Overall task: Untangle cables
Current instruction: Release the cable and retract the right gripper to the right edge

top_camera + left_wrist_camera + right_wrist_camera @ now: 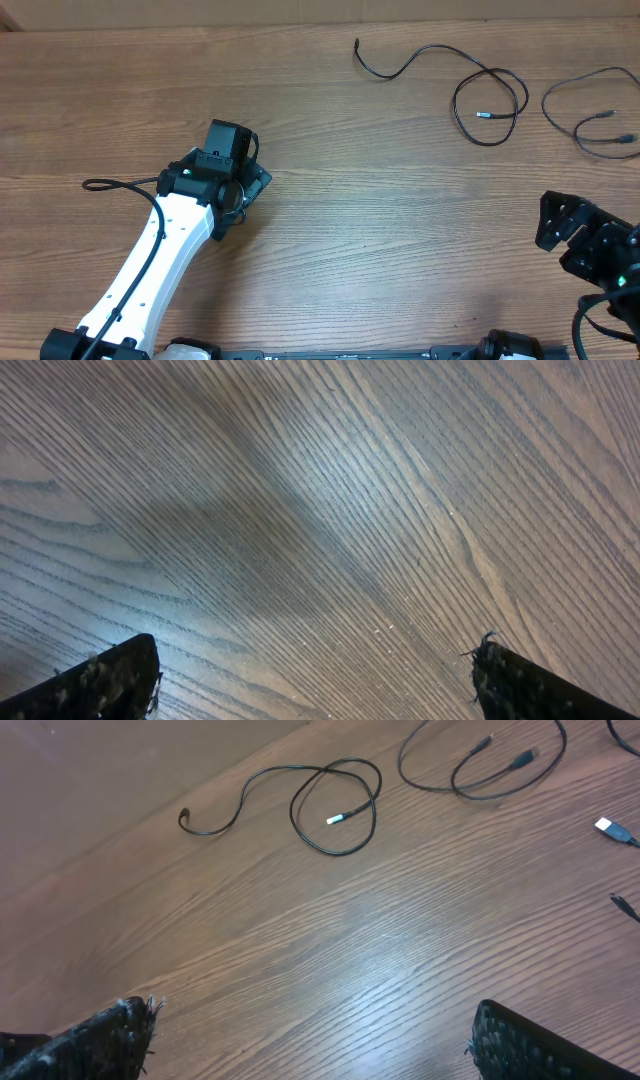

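Observation:
At least three thin black cables lie apart at the far right of the wooden table. One cable (470,85) runs from a plug end near the top middle into a loop; it also shows in the right wrist view (320,805). Another cable (585,110) loops at the right edge and shows in the right wrist view (480,770). My left gripper (232,165) is open and empty at the left middle, far from them all; its view (315,680) holds only bare wood. My right gripper (585,235) is open and empty near the front right; its fingers (310,1040) point toward the cables.
A thick black arm cable (120,185) loops out left of the left arm. Small plug ends (615,830) lie at the right edge of the right wrist view. The table's far edge (320,22) runs along the top.

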`<move>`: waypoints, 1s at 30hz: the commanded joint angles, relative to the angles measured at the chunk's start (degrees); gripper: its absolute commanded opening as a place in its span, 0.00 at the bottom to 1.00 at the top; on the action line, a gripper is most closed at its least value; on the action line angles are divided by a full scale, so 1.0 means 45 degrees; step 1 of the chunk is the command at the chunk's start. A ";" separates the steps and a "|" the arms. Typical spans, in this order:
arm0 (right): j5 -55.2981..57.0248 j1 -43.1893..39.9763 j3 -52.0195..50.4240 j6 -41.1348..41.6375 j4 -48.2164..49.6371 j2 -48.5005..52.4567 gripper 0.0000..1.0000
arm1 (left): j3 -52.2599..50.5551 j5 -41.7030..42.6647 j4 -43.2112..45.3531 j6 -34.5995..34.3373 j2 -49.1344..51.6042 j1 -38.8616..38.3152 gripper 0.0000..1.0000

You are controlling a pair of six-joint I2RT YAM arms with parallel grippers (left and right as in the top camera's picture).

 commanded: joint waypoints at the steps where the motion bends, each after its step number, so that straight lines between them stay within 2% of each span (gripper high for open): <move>1: -0.0019 0.0039 0.0010 -0.0044 0.0024 -0.0034 1.00 | 0.0160 -0.0024 0.0005 0.0243 -0.0238 0.0049 1.00; 30: -0.0019 0.0136 -0.0126 -0.0044 0.0024 -0.0539 1.00 | 0.0160 -0.0024 0.0005 0.0243 -0.0238 0.0049 1.00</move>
